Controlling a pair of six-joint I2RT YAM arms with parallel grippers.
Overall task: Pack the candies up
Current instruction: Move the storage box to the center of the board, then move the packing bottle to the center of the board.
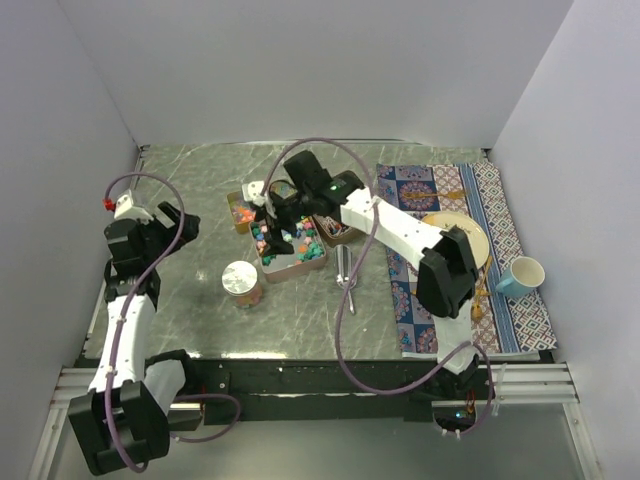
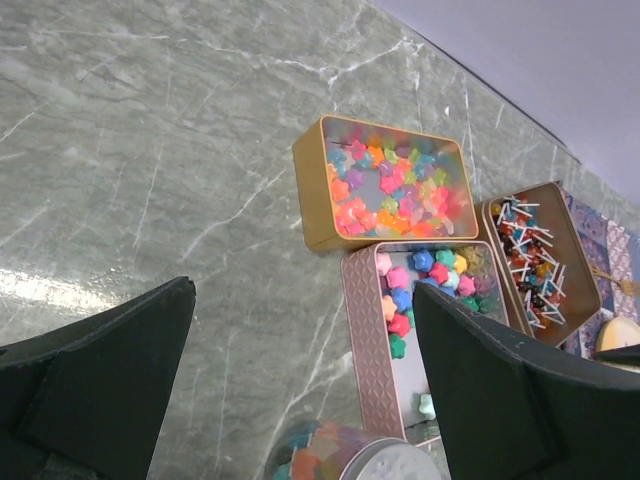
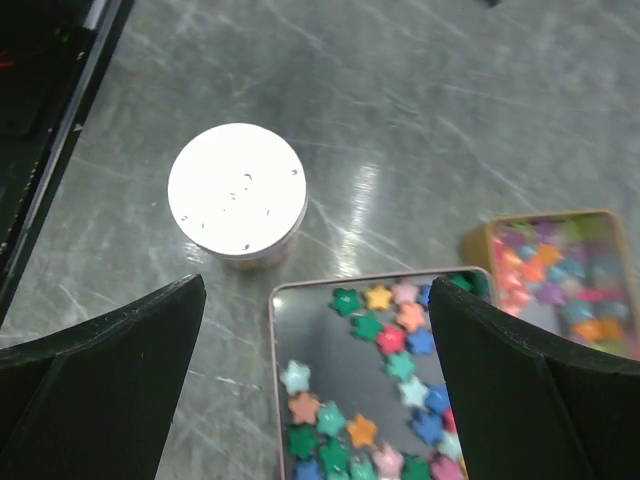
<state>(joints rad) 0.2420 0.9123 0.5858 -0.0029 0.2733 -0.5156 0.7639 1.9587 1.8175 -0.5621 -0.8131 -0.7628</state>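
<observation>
Jaws apart, left and right; right pair over pink tin's (image 3: 320, 340) candies (image 3: 390, 338), perhaps clear of rim; bare table (image 3: 420, 120) leftward.

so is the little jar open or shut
Shut: a pale lid covers the top of the jar, which stands upright beside the pink tin.

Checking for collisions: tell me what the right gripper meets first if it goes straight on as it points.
Probably the bare table beyond the pink tin; depth is unclear.
</observation>
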